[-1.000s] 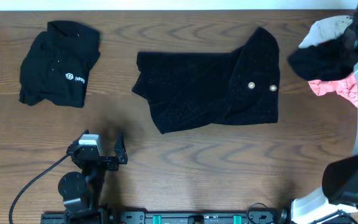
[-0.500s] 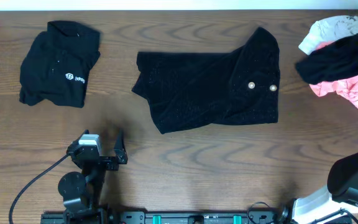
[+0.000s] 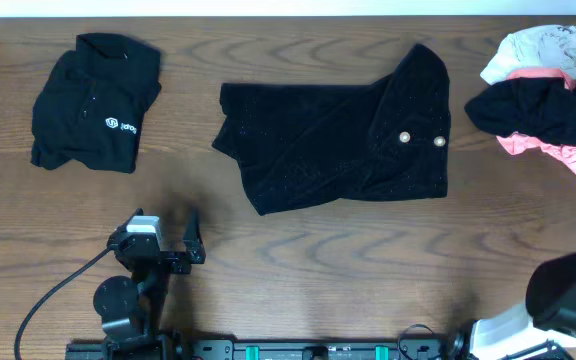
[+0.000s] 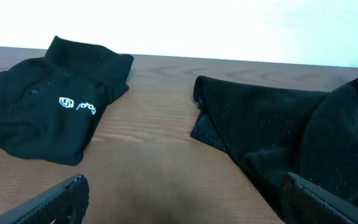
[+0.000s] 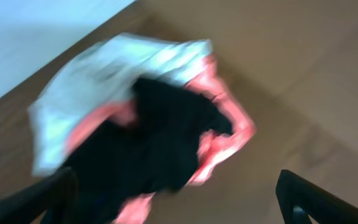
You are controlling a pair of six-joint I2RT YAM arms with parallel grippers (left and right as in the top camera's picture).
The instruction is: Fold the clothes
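Note:
A black garment (image 3: 338,135) with two metal buttons lies spread out mid-table, and its left part (image 4: 278,130) shows in the left wrist view. A folded black shirt (image 3: 93,105) with a white logo rests at the far left. At the right edge sits a pile of white, black and pink clothes (image 3: 543,105). My left gripper (image 4: 188,208) is open low over bare wood near the front edge, left of the spread garment. My right gripper (image 5: 179,208) hovers open above the pile (image 5: 160,137), holding nothing; that view is blurred.
The wooden table (image 3: 298,250) runs to a white strip at its far edge. The left arm's base and cable (image 3: 118,295) sit at the front left. The right arm's white link and dark base (image 3: 573,290) occupy the front right corner.
My right gripper has gone from shut to open, and the black piece it held now lies on the pile at the right. The left arm has not moved.

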